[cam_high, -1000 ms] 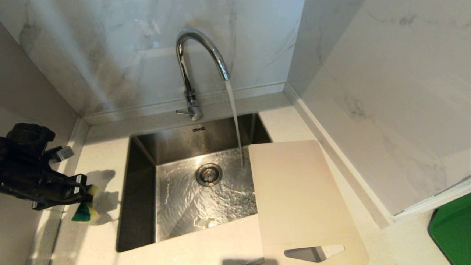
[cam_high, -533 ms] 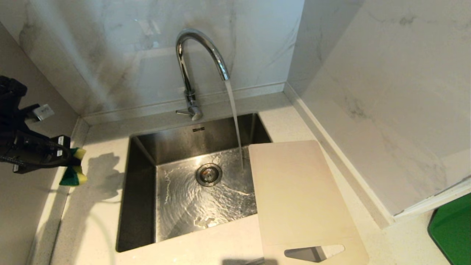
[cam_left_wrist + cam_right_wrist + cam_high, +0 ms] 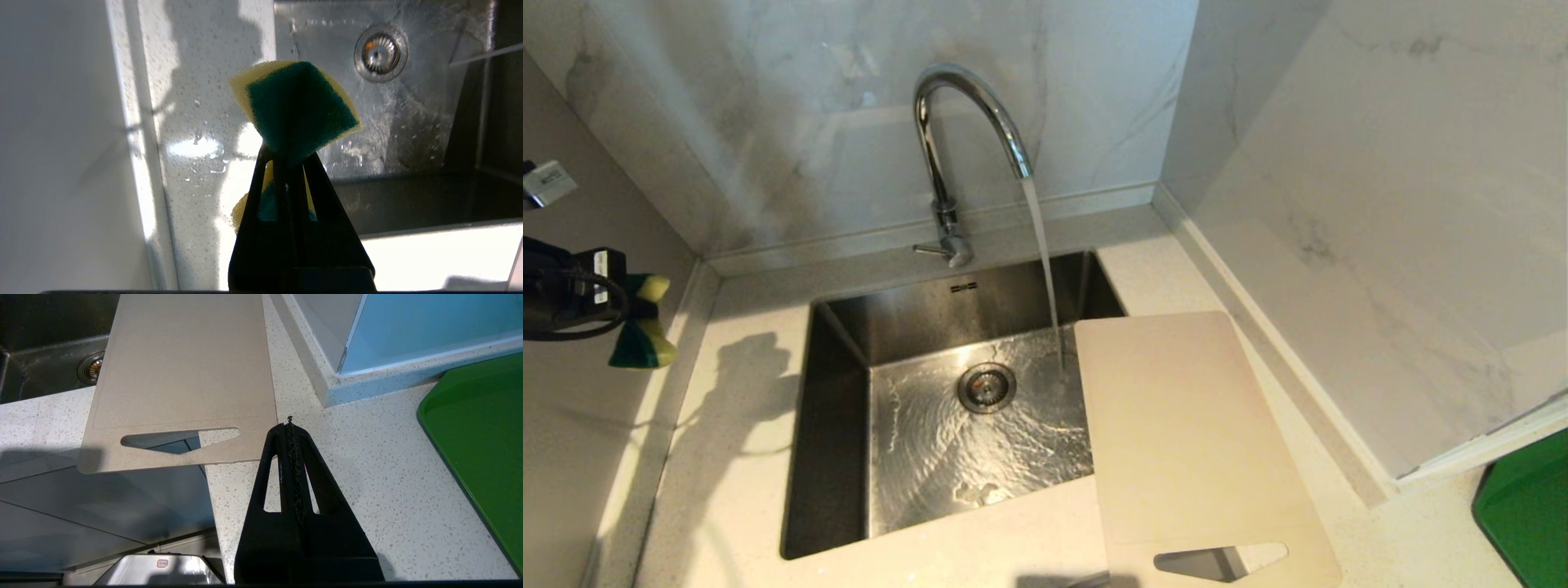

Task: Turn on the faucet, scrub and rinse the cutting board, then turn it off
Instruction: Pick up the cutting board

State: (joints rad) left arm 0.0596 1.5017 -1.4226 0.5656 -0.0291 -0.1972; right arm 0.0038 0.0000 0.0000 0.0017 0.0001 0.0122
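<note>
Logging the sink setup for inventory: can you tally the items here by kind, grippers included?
Faucet: 1
Cutting board: 1
Sponge: 1
Sink: 1
Green tray: 1
Grippers: 2, left gripper shut on the sponge, right gripper shut and empty
Total: 7

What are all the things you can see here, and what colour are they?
faucet: one, shiny chrome, behind the sink, water running.
sink: one, steel, set in the counter.
drain: one, metal, in the sink floor.
cutting board: one, beige-white, lying over the sink's right edge and the counter.
counter: one, speckled white, around the sink.
tray: one, green, far right on the counter.
sponge: one, green and yellow, pinched in the left gripper.
left gripper: black, above the counter left of the sink.
right gripper: black, shut, empty, near the board's handle end.
</note>
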